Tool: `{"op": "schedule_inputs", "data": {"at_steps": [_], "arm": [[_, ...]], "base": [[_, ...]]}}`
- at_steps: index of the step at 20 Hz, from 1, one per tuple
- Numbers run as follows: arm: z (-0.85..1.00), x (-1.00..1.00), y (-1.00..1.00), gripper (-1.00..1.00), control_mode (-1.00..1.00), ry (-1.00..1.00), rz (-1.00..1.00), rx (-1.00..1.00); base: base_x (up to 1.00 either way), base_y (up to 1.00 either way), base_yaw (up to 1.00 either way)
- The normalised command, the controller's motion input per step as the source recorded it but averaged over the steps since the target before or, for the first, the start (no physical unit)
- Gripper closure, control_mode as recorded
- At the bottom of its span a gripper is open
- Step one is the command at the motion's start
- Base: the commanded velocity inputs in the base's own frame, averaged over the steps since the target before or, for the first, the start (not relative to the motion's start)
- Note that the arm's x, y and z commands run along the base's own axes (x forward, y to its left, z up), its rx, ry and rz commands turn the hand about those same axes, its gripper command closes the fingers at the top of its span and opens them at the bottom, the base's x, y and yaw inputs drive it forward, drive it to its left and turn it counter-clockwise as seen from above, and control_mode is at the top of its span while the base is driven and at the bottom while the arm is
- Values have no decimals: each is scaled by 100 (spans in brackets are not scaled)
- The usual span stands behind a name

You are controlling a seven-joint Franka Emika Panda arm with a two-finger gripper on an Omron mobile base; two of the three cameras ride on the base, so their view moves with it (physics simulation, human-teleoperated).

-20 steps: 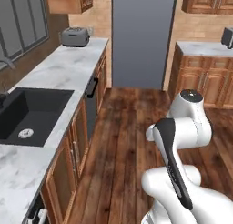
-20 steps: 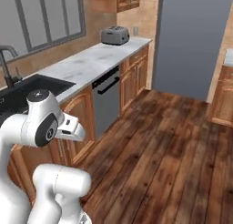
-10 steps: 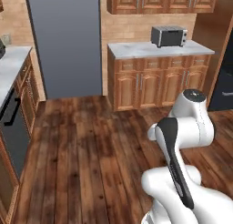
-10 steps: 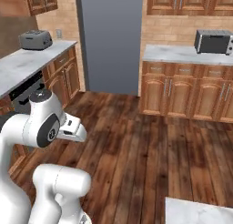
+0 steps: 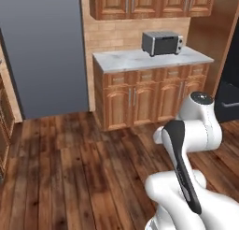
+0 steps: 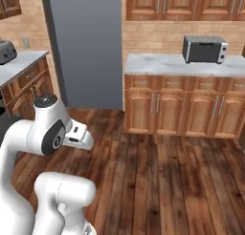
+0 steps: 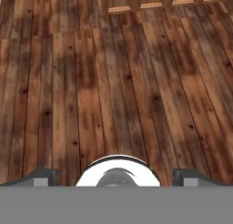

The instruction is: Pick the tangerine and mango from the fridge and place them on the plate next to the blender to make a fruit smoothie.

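Note:
My gripper point(image 7: 118, 175) points down at bare wooden floor. Its two dark fingertips point(image 7: 44, 175) stand wide apart with nothing between them, so it is open. The arm is folded close over the base, with the hand point(image 6: 79, 137) at about elbow height. At the far right edge stands a black appliance point(image 5: 231, 86) with a grey bar; I cannot tell whether it is the fridge. The tangerine, the mango, the plate and the blender are out of view.
A tall plain grey panel point(image 5: 44, 51) stands at the left. Beside it is a wooden cabinet run with a marble counter point(image 5: 149, 61) carrying a grey toaster oven point(image 5: 162, 42). Another counter with a toaster point(image 6: 5, 51) lies at the left. Wooden floor point(image 6: 162, 172) stretches ahead.
The whole picture has swung: the base has turned right. The sink counter slid out at the left and the toaster-oven counter came in. The gripper stays open and the arm keeps its pose.

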Motion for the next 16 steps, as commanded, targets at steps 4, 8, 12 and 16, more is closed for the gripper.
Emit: {"op": "schedule_inputs", "data": {"at_steps": [4, 8, 12, 16], "arm": [[0, 0, 0, -100, 100, 0, 0, 0], [0, 0, 0, -100, 100, 0, 0, 0], [0, 0, 0, -100, 100, 0, 0, 0], [0, 0, 0, -100, 100, 0, 0, 0]], "base": [[100, 0, -19], [100, -9, -43], [96, -24, -52], [76, -46, -55]]}}
